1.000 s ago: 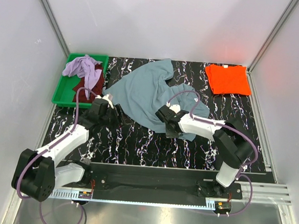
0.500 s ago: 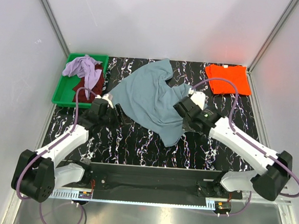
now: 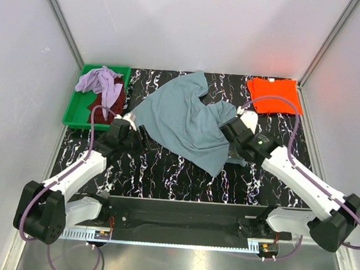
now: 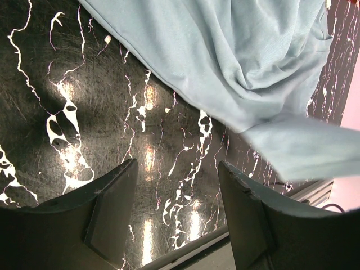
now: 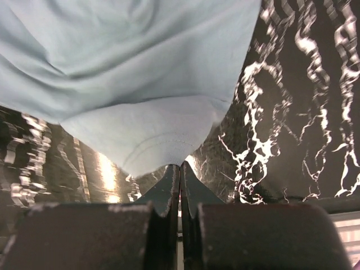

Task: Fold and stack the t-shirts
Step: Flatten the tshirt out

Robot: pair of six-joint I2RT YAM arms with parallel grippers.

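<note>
Jaws of the right gripper (image 5: pixel 180 166) are pressed together on a thin fold at the edge of the dusty blue-grey soft cloth t-shirt (image 3: pixel 181 116). They hold its right side up off the black white-veined marble tabletop (image 3: pixel 165 174), probably so it can be pulled flat for folding. How much cloth is caught is hard to tell from the wrist view.

Spread and empty, the left gripper (image 4: pixel 177 169) hangs low just beside that shirt's left hem, seemingly placed to take the opposite edge. Right of the blue-grey shirt, the bright orange folded t-shirt (image 3: pixel 273 95) lies flat as the base of the stack. Left of it, the green plastic tray (image 3: pixel 76 114) holds the crumpled lavender t-shirt (image 3: pixel 100 80) and dark maroon t-shirt (image 3: pixel 103 105), not yet folded.
</note>
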